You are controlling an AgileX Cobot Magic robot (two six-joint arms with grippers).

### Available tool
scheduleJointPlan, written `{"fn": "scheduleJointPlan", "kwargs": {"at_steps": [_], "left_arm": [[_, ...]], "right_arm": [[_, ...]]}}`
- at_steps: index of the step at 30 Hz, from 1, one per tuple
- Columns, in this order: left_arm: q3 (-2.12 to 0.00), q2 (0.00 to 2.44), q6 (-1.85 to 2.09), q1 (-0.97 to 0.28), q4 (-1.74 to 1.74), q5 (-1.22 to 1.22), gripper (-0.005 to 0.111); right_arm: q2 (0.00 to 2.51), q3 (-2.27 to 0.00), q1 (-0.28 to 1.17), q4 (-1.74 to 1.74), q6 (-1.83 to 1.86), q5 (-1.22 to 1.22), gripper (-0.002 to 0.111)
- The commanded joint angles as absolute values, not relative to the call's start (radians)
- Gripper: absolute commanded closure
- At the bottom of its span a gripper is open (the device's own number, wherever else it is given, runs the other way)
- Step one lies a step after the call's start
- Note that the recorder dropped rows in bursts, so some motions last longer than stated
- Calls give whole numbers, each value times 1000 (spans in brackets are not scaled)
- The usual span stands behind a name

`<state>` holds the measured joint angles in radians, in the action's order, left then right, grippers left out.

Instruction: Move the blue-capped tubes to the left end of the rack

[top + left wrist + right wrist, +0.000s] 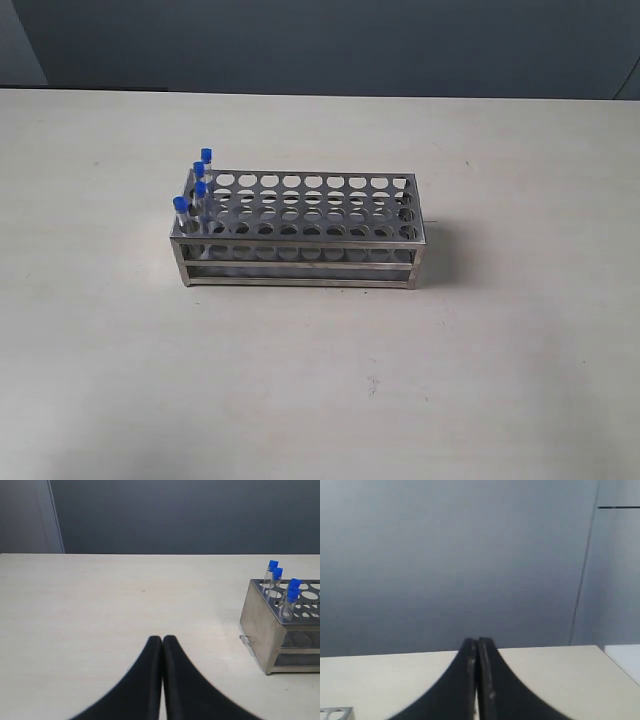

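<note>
The silvery metal rack stands mid-table. Several blue-capped tubes stand upright in the holes at its left end; the other holes hold nothing. In the left wrist view the same rack and the tubes appear at the side, well away from my left gripper, which is shut with nothing between its black fingers. My right gripper is also shut and holds nothing, raised over the table edge, with only a corner of the rack showing. Neither gripper appears in the exterior view.
The pale table spreads around the rack on all sides. A dark grey wall runs behind its far edge. A small clear tag lies on the table at the rack's foot.
</note>
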<state>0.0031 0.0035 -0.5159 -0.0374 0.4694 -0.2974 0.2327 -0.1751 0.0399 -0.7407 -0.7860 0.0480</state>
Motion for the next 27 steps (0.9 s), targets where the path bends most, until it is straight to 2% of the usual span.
{"fn": "scheduleJointPlan", "kwargs": {"at_steps": [1,4,13,27], "left_arm": [[0,0,-516,-44,471,-291,106],[0,0,-516,-44,471,-291,106],[0,0,-516,-44,471,-291,106],[0,0,-516,-44,469,-292,106]], "right_arm": [[109,-58,-36,-674,-789,55,109],[41,0,-44,-597,-789,62,109],[0,0,-46,-445,-805,-182,109],[0,0,-46,-346,-807,-195,109]]}}
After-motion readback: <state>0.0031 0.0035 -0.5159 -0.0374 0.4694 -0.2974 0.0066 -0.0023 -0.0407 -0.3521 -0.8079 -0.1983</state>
